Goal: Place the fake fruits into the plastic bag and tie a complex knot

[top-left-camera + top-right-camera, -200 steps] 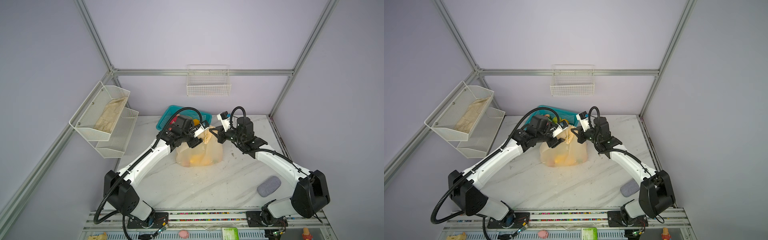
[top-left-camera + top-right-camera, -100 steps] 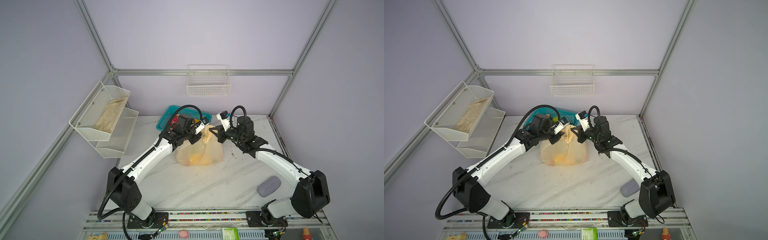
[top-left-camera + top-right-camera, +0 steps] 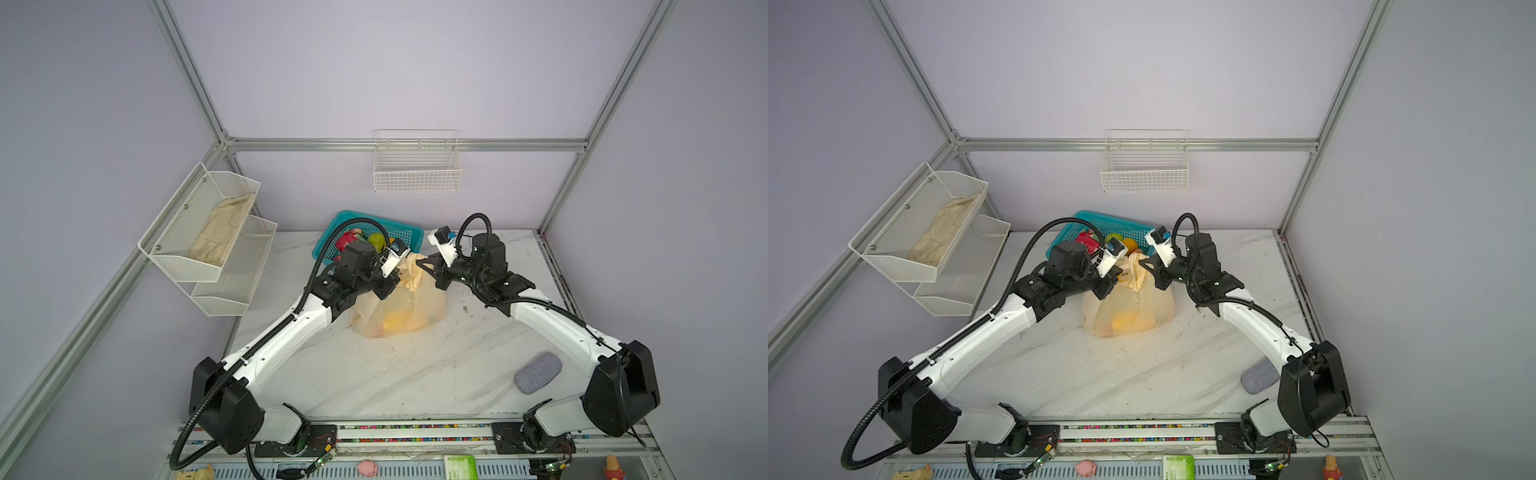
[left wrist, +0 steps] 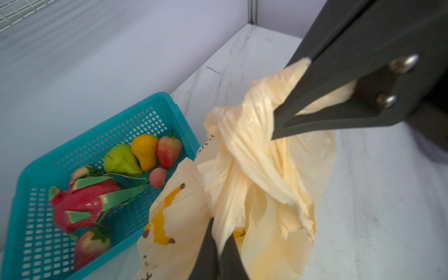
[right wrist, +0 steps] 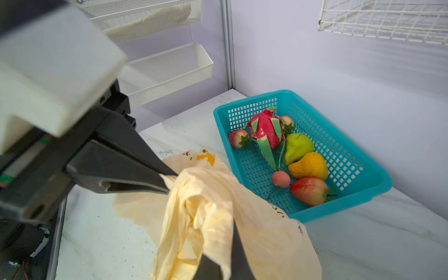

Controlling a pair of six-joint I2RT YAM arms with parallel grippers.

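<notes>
left gripper (image 4: 219, 230) has just snapped shut on one handle strip of the plastic bag (image 3: 399, 316). A second ago it was wide open beside it. right gripper (image 5: 219, 240) unchanged, clamped tight on the other strip.

Strips cross between the two grippers above the bag mouth. The knot (image 4: 242, 145) looks like a loose twist only, not cinched.

Bag sits mid-back on the surface (image 3: 415, 374), with the teal basket (image 3: 409, 237) touching it at 11 o'clock.

Both ends are now held, so a pull-apart should tighten it.

Catch: most fake fruits (image 5: 298, 148) still lie in the basket. Only something yellow-orange shows through the bag.
</notes>
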